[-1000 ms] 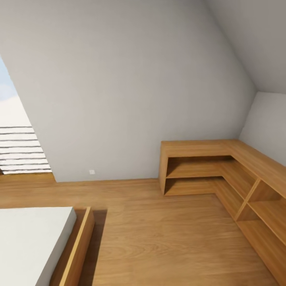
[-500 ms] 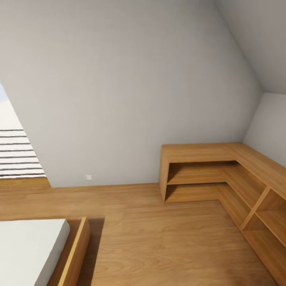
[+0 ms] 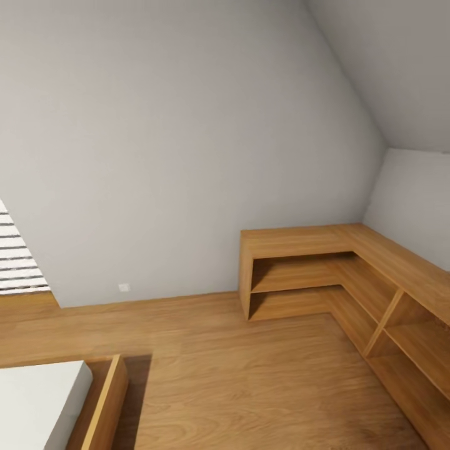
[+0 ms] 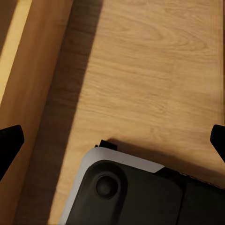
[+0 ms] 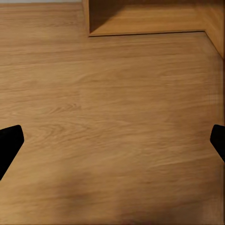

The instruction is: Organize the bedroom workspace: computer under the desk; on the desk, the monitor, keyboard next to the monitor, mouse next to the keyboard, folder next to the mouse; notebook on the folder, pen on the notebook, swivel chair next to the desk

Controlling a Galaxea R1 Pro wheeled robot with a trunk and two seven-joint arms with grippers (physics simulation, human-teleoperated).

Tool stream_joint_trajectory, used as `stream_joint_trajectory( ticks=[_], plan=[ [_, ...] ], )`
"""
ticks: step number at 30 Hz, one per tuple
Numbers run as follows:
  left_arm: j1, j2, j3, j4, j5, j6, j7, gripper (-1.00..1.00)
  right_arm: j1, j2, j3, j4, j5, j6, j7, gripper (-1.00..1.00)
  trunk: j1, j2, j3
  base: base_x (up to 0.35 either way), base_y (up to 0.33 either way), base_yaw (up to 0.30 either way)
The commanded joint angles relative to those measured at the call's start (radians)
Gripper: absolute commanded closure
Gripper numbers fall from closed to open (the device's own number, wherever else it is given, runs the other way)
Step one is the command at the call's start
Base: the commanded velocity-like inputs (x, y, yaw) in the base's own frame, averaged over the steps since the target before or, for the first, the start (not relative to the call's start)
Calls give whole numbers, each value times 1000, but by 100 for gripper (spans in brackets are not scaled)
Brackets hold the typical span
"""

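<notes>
Since a second ago your head view has been swinging right: the bed (image 3: 37, 400) is sliding toward 7 o'clock. None of the task's things are showing. The low wooden shelf (image 3: 325, 275) is sitting at 4 o'clock against the wall. Both grippers' fingers (image 4: 10, 143) (image 5: 10, 140) are spreading wide over the wooden floor (image 5: 112, 117), holding nothing.

The head view looks forward and down across the wooden floor (image 3: 250, 369) toward a grey wall (image 3: 175, 156), taking in the L-shaped wooden shelf (image 3: 300, 240) and a bed (image 3: 37, 400) corner. The right wrist view faces down at the floor from nearer, sharing the shelf's end with the head view. The left wrist view looks steeply down at the floor beside the bed frame (image 4: 33, 93), above the robot's dark base (image 4: 131, 197).
</notes>
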Motion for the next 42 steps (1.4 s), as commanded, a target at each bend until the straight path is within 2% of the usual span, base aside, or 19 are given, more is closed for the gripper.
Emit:
stream_joint_trajectory(
  ticks=[1,42],
  plan=[
    [0,-1,5,-1,5,2,-7,-100,-1,1,9,2,-6,-3,-4,-100,0,-1,0,2,0,-180],
    [0,19,13,-9,16,0,-1,-100,-1,0,7,2,-10,-3,-5,-100,0,-1,41,0,0,-194]
  ],
)
